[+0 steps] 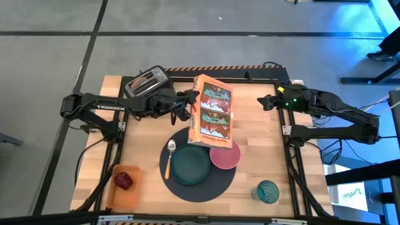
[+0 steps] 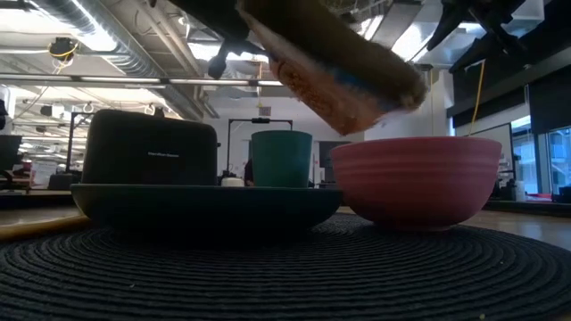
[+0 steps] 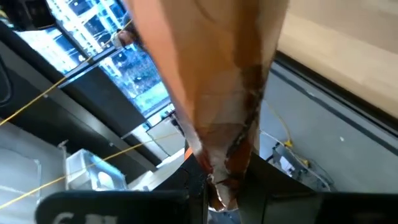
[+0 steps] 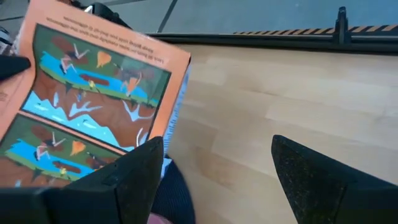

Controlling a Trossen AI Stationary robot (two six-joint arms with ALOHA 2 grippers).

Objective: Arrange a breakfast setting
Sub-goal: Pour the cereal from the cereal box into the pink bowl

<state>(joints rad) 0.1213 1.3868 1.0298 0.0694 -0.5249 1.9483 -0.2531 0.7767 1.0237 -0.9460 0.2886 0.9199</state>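
Observation:
My left gripper (image 1: 189, 100) is shut on an orange cereal box (image 1: 212, 112), held in the air over the table's middle. The box's low end hangs above the pink bowl (image 1: 225, 156). The bowl, the teal plate (image 1: 190, 166) and the orange-handled spoon (image 1: 169, 157) lie on the round dark mat (image 1: 209, 186). The teal tumbler (image 1: 267, 191) stands at the near right. The red apple (image 1: 123, 180) lies in the orange tray (image 1: 128, 194). My right gripper (image 1: 265, 101) is open and empty at the far right. I see no bagel or pale cup. My left gripper pinches the box between its two fingers at the long side edge (image 1: 196, 103) near the far end; this edge also shows in the left wrist view (image 3: 217, 155). The fingers come level from the table's left. The box is lifted clear and tilted, its low end (image 2: 357, 107) above the bowl.
The black toaster (image 1: 147, 82) stands at the far left, behind my left arm. In the low view a teal cup (image 2: 281, 159) shows beyond the plate (image 2: 205, 201) and bowl (image 2: 417, 178). Bare wood lies between the box and my right gripper.

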